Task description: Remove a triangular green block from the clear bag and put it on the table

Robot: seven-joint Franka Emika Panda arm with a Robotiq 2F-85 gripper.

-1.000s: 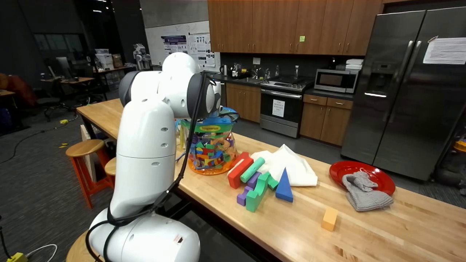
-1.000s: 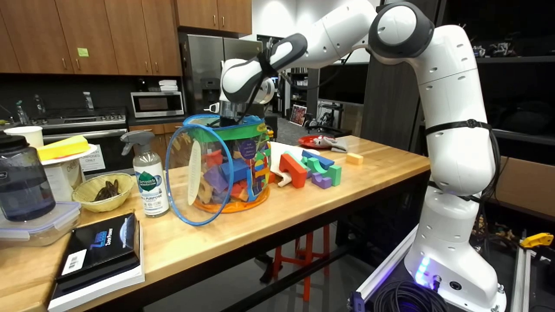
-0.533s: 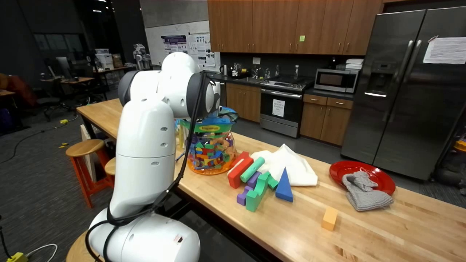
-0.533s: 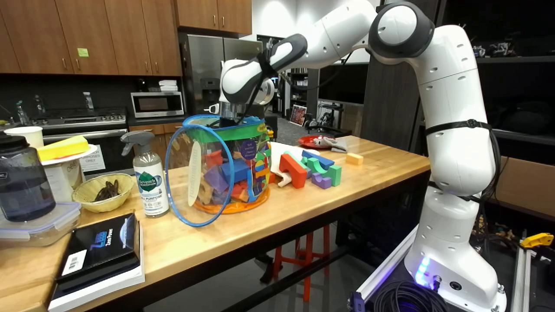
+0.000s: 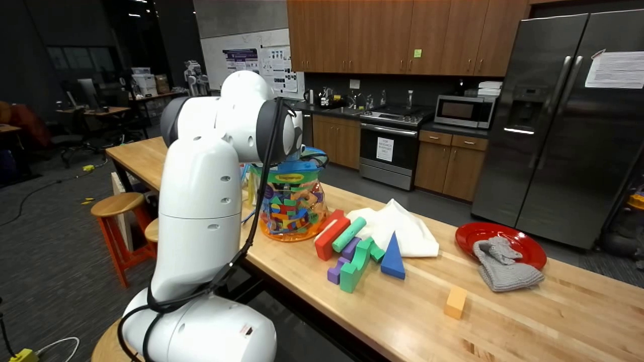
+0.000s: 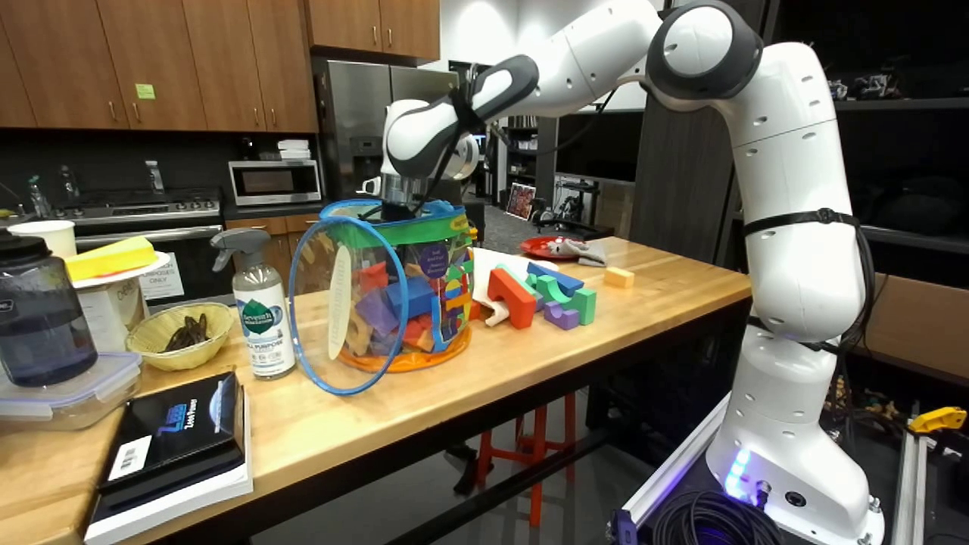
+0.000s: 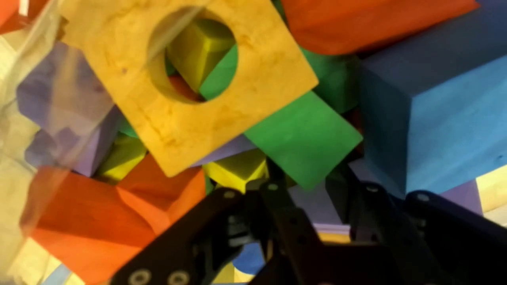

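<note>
The clear bag stands upright on the wooden table, full of coloured blocks. From above, my hand reaches into its mouth, so the fingers are hidden in both exterior views. In the wrist view, a green block shows a diamond-shaped face; whether it is triangular I cannot tell. My gripper has one finger on each side of that block's near corner, the jaws part-way together. Whether both pads press on it is too dark to tell. A yellow block with a round hole overlaps the green one's upper left.
Inside the bag, a blue block and an orange-red block flank the gripper. On the table are a green arch block, a blue triangle and a yellow block. The spray bottle stands beside the bag's round lid.
Over the last half second the arm has shifted very slightly, the hand still in the bag's mouth. The bag and the blocks on the table look the same.
</note>
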